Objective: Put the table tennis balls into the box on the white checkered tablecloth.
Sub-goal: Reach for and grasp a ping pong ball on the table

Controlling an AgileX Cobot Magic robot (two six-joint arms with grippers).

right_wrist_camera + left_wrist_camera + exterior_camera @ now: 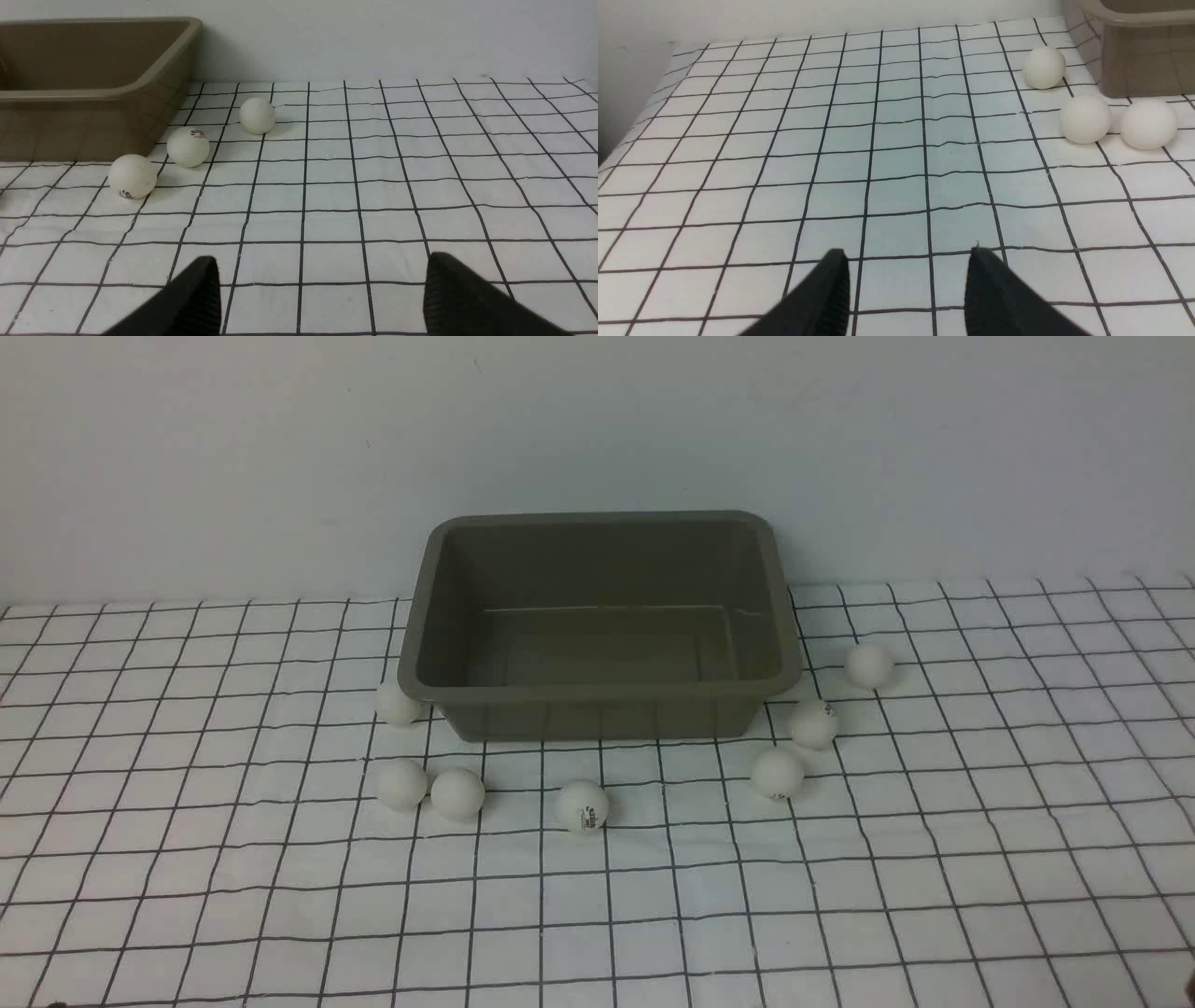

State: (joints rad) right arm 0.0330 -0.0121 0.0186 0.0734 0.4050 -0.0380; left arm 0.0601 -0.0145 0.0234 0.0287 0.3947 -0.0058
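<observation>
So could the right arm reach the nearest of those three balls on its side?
Probably yes: the right gripper is open and only bare tablecloth lies between it and that ball. The box stands aside, out of the way.

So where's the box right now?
In the front view, the box sits centred at the far edge of the cloth near the wall, one ball by its front-left corner and three balls off its front-right.

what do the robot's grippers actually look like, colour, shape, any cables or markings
Only the finger ends show, in the wrist views. The left gripper and right gripper each have two matte black fingers that taper to blunt tips, with fine ribbing along their inner faces. No cables or markings show on them.
</observation>
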